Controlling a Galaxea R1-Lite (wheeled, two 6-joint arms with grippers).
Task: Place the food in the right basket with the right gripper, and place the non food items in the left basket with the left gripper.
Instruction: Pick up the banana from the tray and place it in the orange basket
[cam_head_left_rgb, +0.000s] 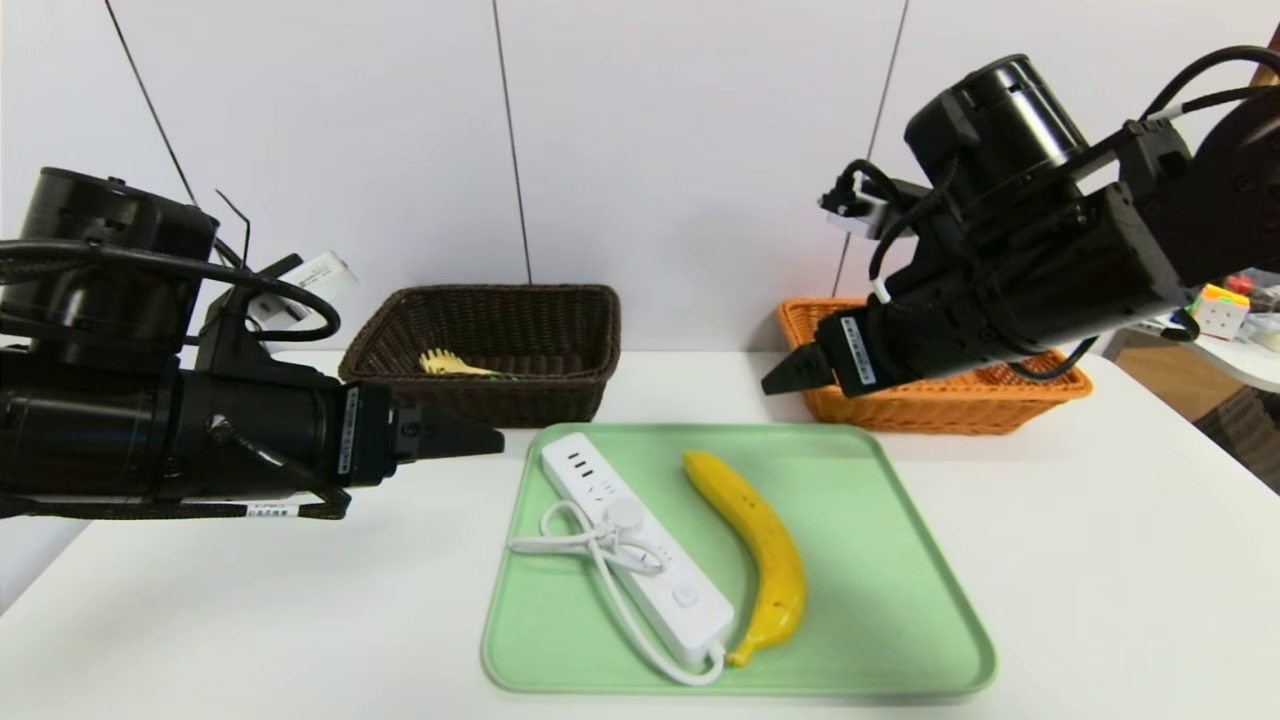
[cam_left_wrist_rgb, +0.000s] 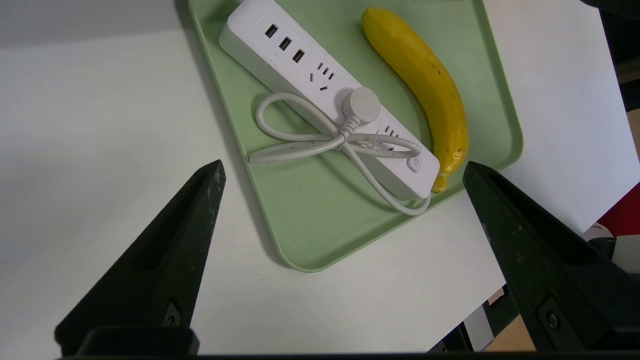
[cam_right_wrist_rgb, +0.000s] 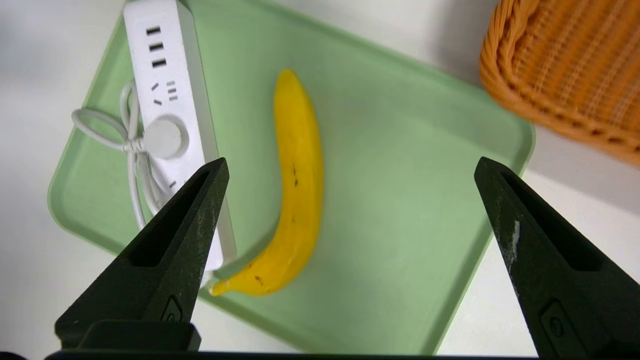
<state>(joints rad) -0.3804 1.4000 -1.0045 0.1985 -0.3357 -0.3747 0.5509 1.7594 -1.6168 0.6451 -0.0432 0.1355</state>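
Note:
A long yellow banana (cam_head_left_rgb: 758, 552) (cam_left_wrist_rgb: 424, 85) (cam_right_wrist_rgb: 296, 190) lies on a light green tray (cam_head_left_rgb: 880, 560), beside a white power strip (cam_head_left_rgb: 640, 545) (cam_left_wrist_rgb: 320, 85) (cam_right_wrist_rgb: 172, 115) with its coiled cord. The yellow pasta spoon (cam_head_left_rgb: 450, 365) rests inside the dark brown left basket (cam_head_left_rgb: 560, 310). The orange-tan right basket (cam_head_left_rgb: 950, 400) (cam_right_wrist_rgb: 570, 65) stands behind the tray's right corner. My left gripper (cam_head_left_rgb: 480, 437) (cam_left_wrist_rgb: 342, 167) hovers open, left of the tray, holding nothing. My right gripper (cam_head_left_rgb: 790, 375) (cam_right_wrist_rgb: 350, 167) hangs open above the tray's far right part, also empty.
The white table (cam_head_left_rgb: 1100, 560) carries the tray and both baskets. A colourful cube (cam_head_left_rgb: 1222, 310) sits on another surface at the far right. A white wall rises close behind the baskets.

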